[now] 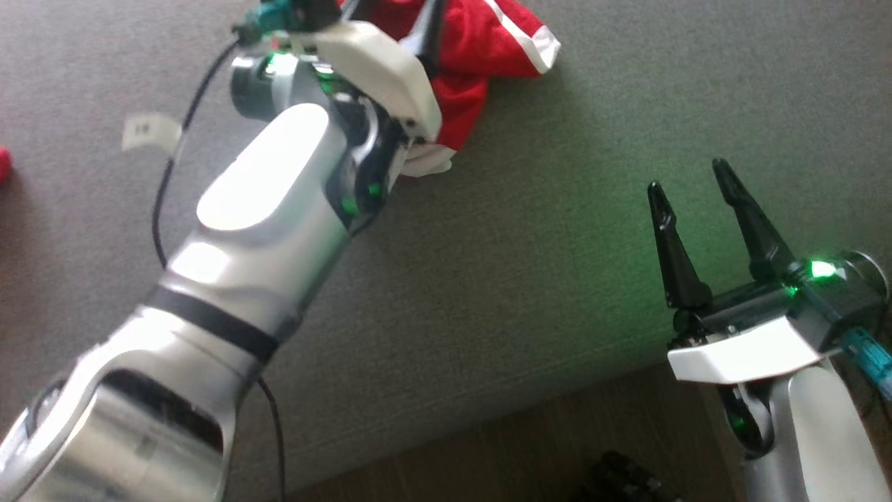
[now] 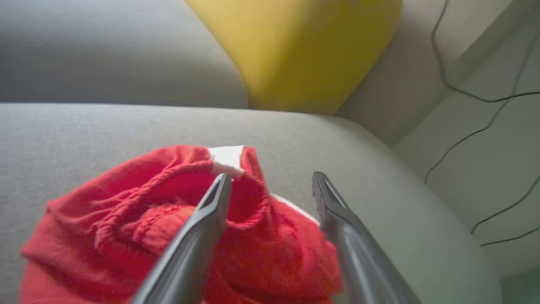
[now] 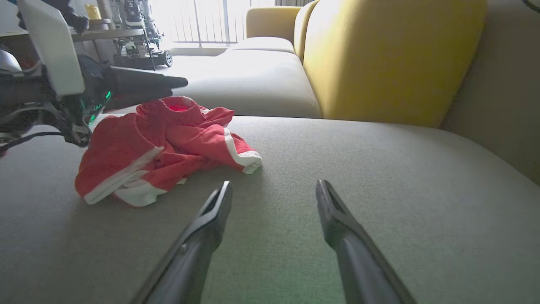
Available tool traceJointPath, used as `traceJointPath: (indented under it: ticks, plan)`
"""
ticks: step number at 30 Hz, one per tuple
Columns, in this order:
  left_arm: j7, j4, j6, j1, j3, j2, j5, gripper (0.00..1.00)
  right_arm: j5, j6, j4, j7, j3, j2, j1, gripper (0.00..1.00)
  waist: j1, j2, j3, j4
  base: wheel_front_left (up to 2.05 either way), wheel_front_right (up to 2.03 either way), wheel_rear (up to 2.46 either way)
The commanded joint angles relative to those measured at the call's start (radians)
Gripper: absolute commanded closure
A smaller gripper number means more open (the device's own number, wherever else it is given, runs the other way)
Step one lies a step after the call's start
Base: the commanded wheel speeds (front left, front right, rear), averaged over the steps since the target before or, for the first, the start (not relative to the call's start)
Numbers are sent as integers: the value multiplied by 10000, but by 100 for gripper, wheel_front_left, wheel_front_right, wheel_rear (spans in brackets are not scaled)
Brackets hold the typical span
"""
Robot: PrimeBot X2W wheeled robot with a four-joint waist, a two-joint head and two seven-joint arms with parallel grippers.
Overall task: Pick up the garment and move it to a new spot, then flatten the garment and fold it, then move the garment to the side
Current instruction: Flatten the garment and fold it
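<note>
The red garment [image 3: 160, 147] with white trim lies crumpled on the grey sofa seat [image 3: 379, 190], in front of a yellow back cushion [image 3: 392, 59]. The left arm reaches forward over it. The left hand [image 2: 271, 179] is released, fingers spread, its fingers in the air just above the garment. The right hand [image 3: 274, 185] hovers low over bare seat, well apart from the garment, released, fingers spread and pointing toward the cushion.

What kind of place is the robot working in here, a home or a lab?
Probably a home living room: the red garment lies on a grey sofa seat with a yellow back cushion, and a bright window stands beyond.
</note>
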Motion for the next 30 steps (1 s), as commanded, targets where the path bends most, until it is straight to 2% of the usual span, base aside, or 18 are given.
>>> traceJointPath:
  ticks: [1, 4, 10, 12, 20, 25, 26, 27, 28, 29, 30]
  plan:
    - [160, -18, 155, -534, 70, 106, -162, 0, 67, -2, -357, -92, 220, -72, -192, 0, -1, 0, 115, -129, 0, 0, 0]
    - [283, 767, 608, -1073, -291, 106, -310, 0, 119, -2, -361, -92, 239, -72, -251, 0, -1, 0, 173, -231, 0, 0, 0]
    - [615, 1955, 1055, -1632, -607, 106, -996, 0, 160, -2, -336, -92, 370, -72, -287, 0, -1, 0, 166, -405, 0, 0, 0]
    - [744, 2195, 1120, -1781, -714, 106, -1228, 0, 177, -2, -327, -92, 446, -72, -295, 0, -1, 0, 152, -461, 0, 0, 0]
    - [1070, 2398, 847, -2204, -1502, 106, -1888, 0, 348, -2, -276, -92, 639, -72, -316, 0, -1, 0, 117, -797, 0, 0, 0]
    - [931, 3281, 1266, -2564, -2011, 106, -1666, 0, 533, -2, -345, -92, 643, -72, -380, 0, -1, 0, 172, -1154, 0, 0, 0]
    - [789, 3515, 1371, -2657, -2078, 106, -1565, 11, 577, -2, -358, -92, 639, -72, -375, 0, -1, 0, 173, -1210, 0, 0, 0]
    - [722, 3738, 1418, -2705, -2127, 106, -1512, 51, 605, -2, -361, -92, 657, -72, -360, 0, -1, 0, 161, -1262, 0, 0, 0]
    - [693, 3934, 1430, -2736, -2125, 106, -1523, 71, 627, -2, -366, -92, 689, -72, -333, 0, -1, 0, 147, -1310, 0, 0, 0]
    - [653, 4114, 1419, -2762, -2088, 107, -1562, 100, 646, -2, -361, -92, 720, -72, -306, 0, -1, 0, 121, -1348, 0, 0, 0]
    - [641, 4283, 1379, -2789, -2079, 107, -1581, 100, 667, -2, -351, -92, 745, -72, -281, 0, -1, 0, 95, -1379, 0, 0, 0]
